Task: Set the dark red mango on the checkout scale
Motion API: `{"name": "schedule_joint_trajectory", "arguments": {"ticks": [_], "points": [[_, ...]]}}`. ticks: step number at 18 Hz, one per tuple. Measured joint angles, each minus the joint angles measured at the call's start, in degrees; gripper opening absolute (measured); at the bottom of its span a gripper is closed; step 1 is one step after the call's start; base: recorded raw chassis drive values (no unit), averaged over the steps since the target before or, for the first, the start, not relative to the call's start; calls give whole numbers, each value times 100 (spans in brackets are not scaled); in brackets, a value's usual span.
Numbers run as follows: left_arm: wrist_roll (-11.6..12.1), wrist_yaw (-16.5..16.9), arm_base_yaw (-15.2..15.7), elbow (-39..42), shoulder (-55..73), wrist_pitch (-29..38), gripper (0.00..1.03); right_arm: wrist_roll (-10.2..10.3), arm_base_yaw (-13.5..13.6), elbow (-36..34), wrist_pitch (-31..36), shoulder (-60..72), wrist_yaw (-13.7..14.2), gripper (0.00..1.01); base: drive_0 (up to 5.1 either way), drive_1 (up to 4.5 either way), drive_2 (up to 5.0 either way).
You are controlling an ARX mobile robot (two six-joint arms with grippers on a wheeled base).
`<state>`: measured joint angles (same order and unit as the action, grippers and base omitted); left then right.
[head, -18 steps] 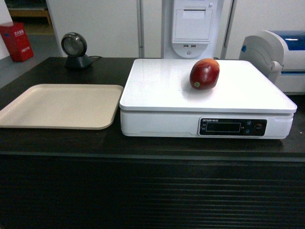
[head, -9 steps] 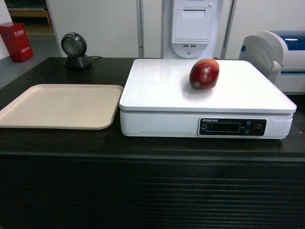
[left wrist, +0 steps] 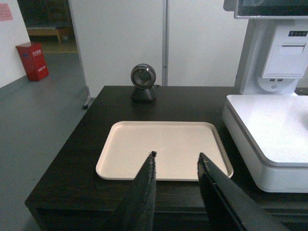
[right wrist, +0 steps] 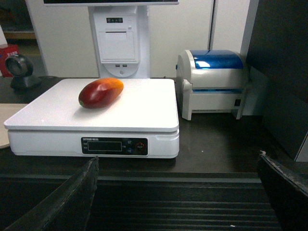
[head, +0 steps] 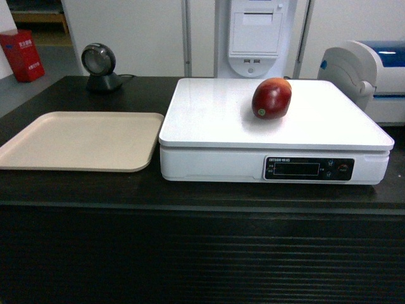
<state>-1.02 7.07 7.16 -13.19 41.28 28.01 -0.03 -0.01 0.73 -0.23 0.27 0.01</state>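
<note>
Dark red mango (head: pixel 271 98) lies on its side on the white top of the scale (head: pixel 215 120), toward the rear, touched by neither hand. The scale stands on the dark bench (head: pixel 82 187) just beside a beige tray (head: pixel 76 139). Left hand (left wrist: pixel 175 161) hangs closing above the tray's near edge. Right hand (right wrist: pixel 178 166) is spread wide, empty, in front of the bench.
</note>
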Motion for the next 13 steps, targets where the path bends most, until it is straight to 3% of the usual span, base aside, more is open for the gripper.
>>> {"name": "schedule_joint_trajectory", "arguments": {"ticks": [2, 3, 4, 5, 11, 13], "points": [[0, -146, -162, 308, -341, -50, 6, 0, 0, 0, 2, 0, 0, 98, 0, 0, 0], [11, -313, -289, 428, -514, -105, 2, 0, 0, 0, 2, 0, 0, 98, 0, 0, 0], [15, -627, -643, 535, -678, -151, 2, 0, 0, 0, -2, 0, 2, 98, 0, 0, 0], [26, -619, -763, 643, -863, -227, 2, 0, 0, 0, 2, 0, -2, 98, 0, 0, 0], [24, -710, -717, 1082, -2028, -957, 2, 0, 0, 0, 2, 0, 0, 98, 0, 0, 0], [24, -713, -717, 1259, -2197, -807, 2, 0, 0, 0, 2, 0, 0, 98, 0, 0, 0]]}}
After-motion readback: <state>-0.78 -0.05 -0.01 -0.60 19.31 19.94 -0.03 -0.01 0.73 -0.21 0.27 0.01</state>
